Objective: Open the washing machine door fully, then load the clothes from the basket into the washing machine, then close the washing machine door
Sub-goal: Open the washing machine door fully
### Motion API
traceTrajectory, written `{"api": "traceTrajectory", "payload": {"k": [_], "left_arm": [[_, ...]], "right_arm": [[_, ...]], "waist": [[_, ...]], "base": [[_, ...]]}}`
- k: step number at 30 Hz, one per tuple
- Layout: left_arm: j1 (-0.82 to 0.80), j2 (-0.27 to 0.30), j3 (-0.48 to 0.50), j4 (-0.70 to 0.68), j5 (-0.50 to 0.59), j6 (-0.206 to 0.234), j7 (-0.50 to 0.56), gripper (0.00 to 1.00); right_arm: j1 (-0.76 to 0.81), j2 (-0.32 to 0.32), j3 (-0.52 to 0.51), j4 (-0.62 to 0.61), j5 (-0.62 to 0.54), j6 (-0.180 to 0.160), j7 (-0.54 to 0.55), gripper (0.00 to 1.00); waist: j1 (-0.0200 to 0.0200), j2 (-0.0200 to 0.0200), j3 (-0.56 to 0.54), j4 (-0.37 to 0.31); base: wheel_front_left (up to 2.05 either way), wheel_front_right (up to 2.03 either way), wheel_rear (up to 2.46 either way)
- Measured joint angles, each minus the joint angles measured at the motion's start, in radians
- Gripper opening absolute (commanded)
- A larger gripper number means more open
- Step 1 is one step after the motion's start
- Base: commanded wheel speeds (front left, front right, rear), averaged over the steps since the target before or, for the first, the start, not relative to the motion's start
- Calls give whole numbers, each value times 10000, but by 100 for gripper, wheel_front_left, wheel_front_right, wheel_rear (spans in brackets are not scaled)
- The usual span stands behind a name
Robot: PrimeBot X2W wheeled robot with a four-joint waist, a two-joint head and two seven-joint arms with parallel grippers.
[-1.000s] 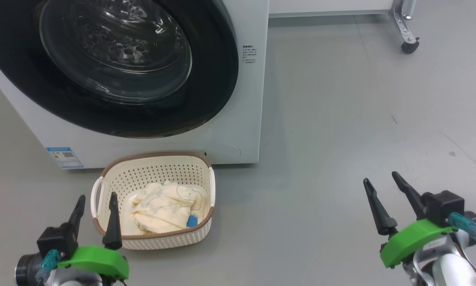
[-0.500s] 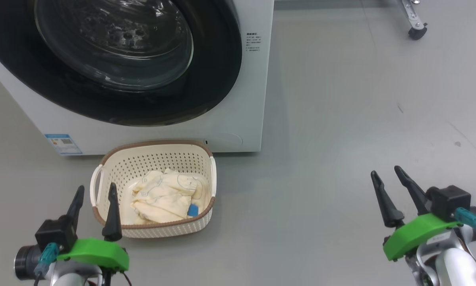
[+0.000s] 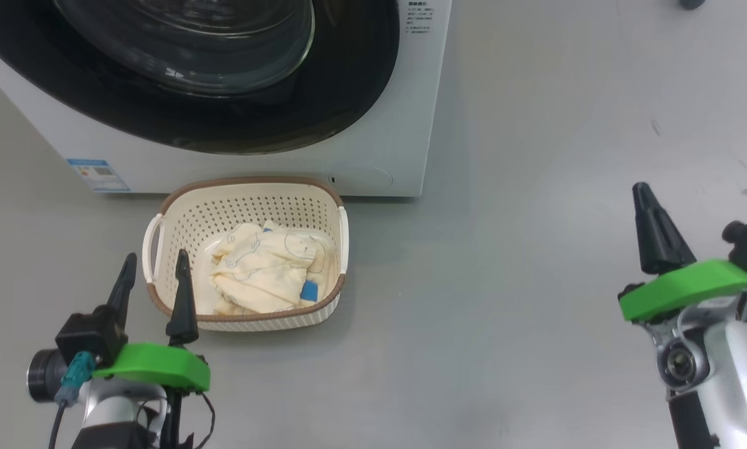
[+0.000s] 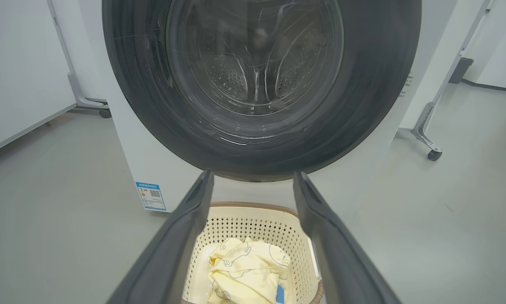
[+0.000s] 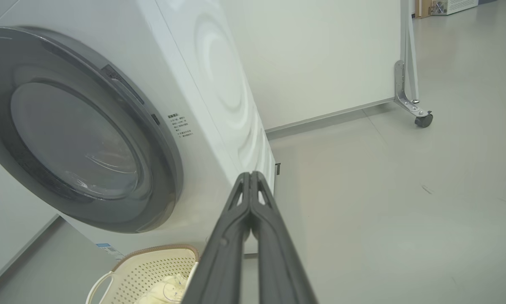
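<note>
One basket (image 3: 255,209) of clothes (image 3: 267,274) before one shut washing machine door (image 3: 348,93); left gripper (image 3: 156,255) spread wide, right gripper (image 3: 641,189) pinched empty

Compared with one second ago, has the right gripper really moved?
Yes. Against the lower right corner of the washing machine, the right gripper has gone forward, up the head view, about level with that corner, and its fingers have closed.

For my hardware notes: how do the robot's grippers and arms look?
The left gripper and right gripper: long dark tapered fingers, bright green mount, black block, silver wrist. A teal plug and dark cable by the left wrist.
</note>
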Motion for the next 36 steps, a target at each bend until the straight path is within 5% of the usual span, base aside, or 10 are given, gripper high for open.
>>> {"api": "traceTrajectory", "payload": {"k": [8,18,27,36], "left_arm": [[-499,-115,-98,-2,140,-86,0,100],[-1114,-395,-255,-90,290,-186,0,100],[-1470,-566,-313,-153,382,-278,0,100],[-1921,-757,-502,-230,449,-357,-2,100]], "right_arm": [[-1470,79,-288,721,4426,0,727,0],[-3782,125,-1208,1971,10872,0,3298,0],[-5578,121,-1172,3225,12882,0,4817,0],[-7491,102,-514,4138,13486,0,5340,0]], "waist": [[0,0,573,324],[0,0,1323,981],[0,0,1849,1419],[2,0,2424,1824]], "base": [[0,0,0],[0,0,0],[0,0,0],[0,0,0]]}}
